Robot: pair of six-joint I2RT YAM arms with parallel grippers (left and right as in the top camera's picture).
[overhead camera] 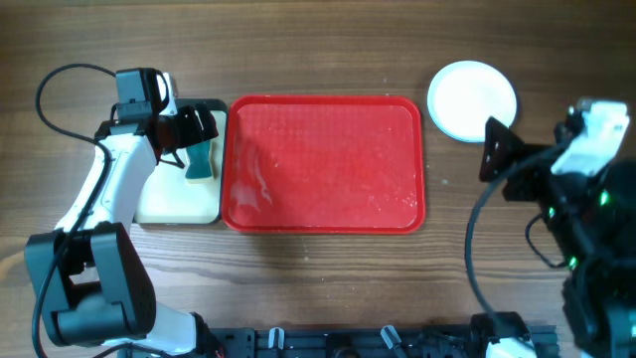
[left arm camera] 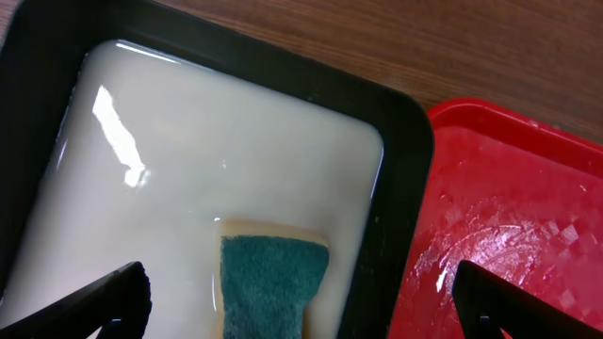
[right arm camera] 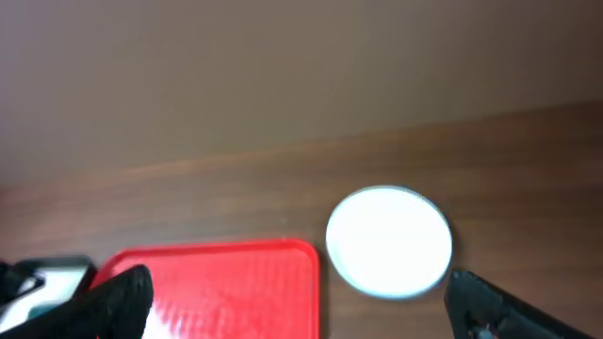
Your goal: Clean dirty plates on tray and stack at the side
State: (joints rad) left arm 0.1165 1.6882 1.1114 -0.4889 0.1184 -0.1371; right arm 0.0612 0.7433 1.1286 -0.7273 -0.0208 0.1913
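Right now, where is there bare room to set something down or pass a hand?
The red tray is bare inside, though wet. Bare wood runs along its near and far edges. Crowded: left, where the left end effector hangs over the sponge in the small tray; right, where the right end effector sits beside the white plate.

**A:** Where are we? It reads as a robotics lab bench, dressed up as a wash-up station.

**B:** Agreed. There's a wood-grain table (overhead camera: 328,50), with the red tray (overhead camera: 323,164) dead centre.

**A:** Left of the tray is a white robot arm (overhead camera: 109,184) trailing a black cable (overhead camera: 60,80). Right of it, a second arm (overhead camera: 586,149) has green lights glowing.

**B:** Just beside the tray's left edge sits a black-rimmed tray (left arm camera: 407,160) with a white bottom, with a sponge (left arm camera: 268,282) in it. Beyond the tray there's only bare table and a plain wall (right arm camera: 283,75).
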